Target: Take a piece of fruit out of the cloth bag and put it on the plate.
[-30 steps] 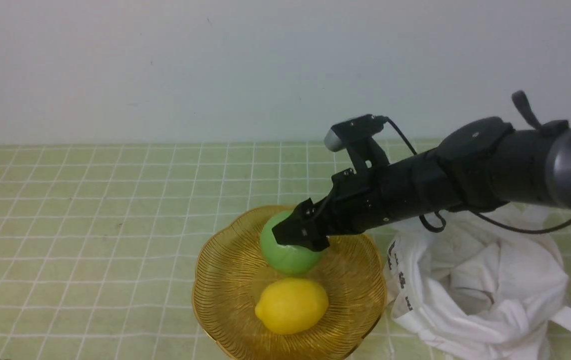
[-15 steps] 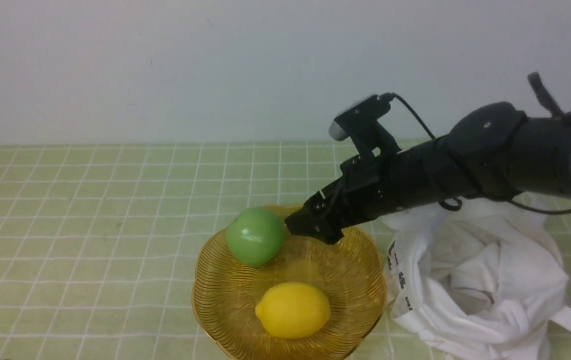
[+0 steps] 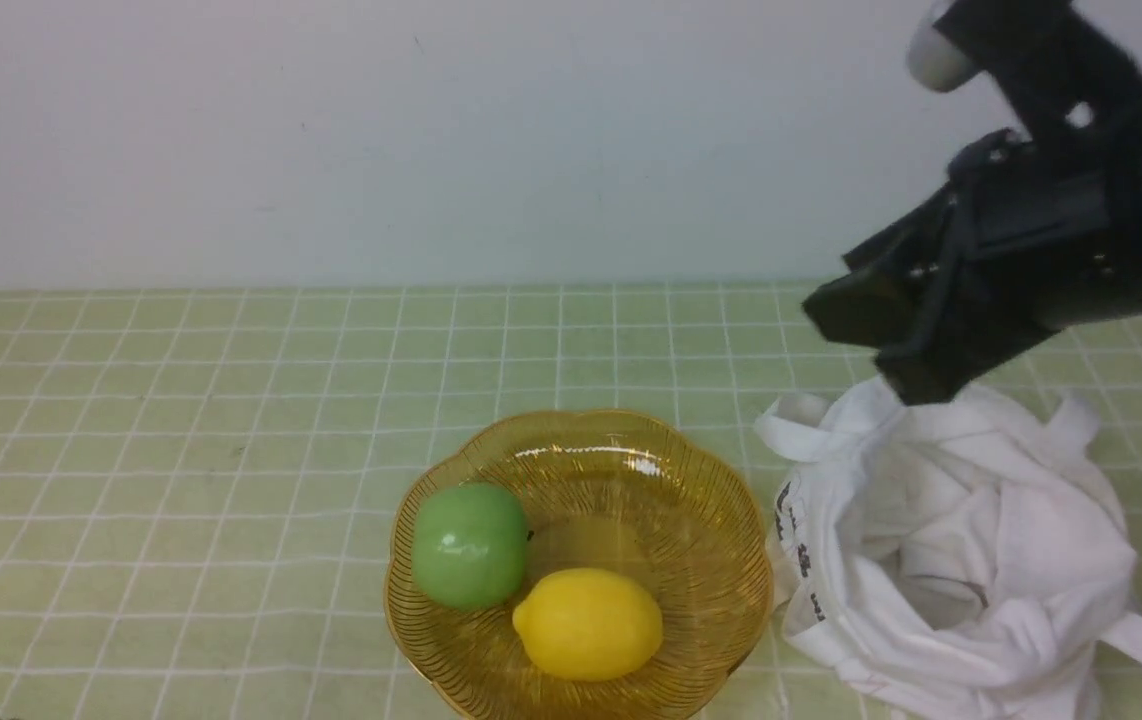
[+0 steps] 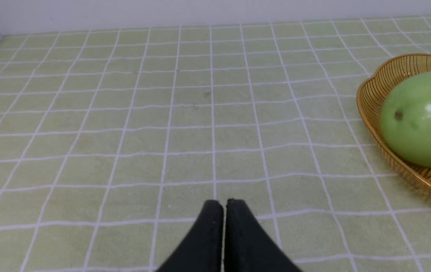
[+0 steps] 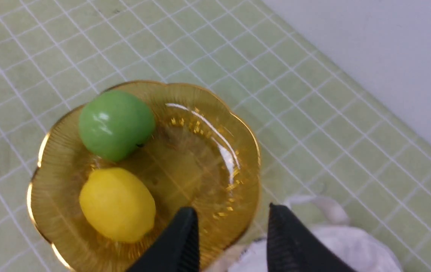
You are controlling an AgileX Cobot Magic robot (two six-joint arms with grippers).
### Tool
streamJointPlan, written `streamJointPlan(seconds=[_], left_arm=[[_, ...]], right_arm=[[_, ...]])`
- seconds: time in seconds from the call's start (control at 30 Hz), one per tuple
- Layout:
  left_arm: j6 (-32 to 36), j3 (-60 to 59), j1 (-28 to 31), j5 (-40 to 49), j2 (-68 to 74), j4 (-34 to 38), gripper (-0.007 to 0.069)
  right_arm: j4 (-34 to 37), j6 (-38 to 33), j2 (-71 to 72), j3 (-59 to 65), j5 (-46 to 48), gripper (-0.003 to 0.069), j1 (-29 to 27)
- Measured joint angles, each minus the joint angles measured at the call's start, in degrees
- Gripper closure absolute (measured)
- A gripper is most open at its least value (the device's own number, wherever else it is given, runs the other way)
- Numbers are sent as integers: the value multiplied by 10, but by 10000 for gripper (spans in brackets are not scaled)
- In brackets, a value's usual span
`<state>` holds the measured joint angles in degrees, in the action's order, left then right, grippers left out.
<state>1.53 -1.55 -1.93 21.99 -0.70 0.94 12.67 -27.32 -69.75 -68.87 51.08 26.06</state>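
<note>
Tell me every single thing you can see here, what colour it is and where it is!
Round shiny green fruit: one, green, on the plate, next to the lemon.
Oval lemon: one, yellow, on the plate's near side.
Ribbed glass plate: one, golden amber, on the tablecloth, just left of the bag.
Crumpled cloth bag: one, white, on the tablecloth at the right.
Checked tablecloth: one, pale green with white lines, covering the table.
Wall: one, white, behind the table.
Right pincer: one, black, open and empty, raised above the bag.
Left pincer: one, black, shut, low over bare tablecloth, off to the side of the plate.
</note>
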Motion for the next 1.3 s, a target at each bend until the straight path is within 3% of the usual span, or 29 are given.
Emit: streamJointPlan(seconds=[0.1, 0.23, 0.33, 0.5, 0.7, 0.73, 0.93, 1.3], left_arm=[[0, 0, 0, 0, 0, 0, 632], [0, 0, 0, 0, 0, 0, 632], [0, 0, 0, 0, 0, 0, 632], [0, 0, 0, 0, 0, 0, 632], [0, 0, 0, 0, 0, 0, 632], [0, 0, 0, 0, 0, 0, 632], [0, 0, 0, 0, 0, 0, 632], [0, 0, 0, 0, 0, 0, 632]], right_arm=[[-90, 85, 57, 0, 83, 562, 0], [-168, 188, 126, 0, 182, 652, 0], [-204, 242, 190, 6, 208, 670, 0], [-213, 270, 303, 70, 207, 671, 0], [-191, 311, 433, 243, 42, 671, 0], [-170, 320, 457, 302, -36, 673, 0], [-147, 318, 478, 415, -221, 673, 0], [-145, 327, 478, 432, -245, 673, 0]])
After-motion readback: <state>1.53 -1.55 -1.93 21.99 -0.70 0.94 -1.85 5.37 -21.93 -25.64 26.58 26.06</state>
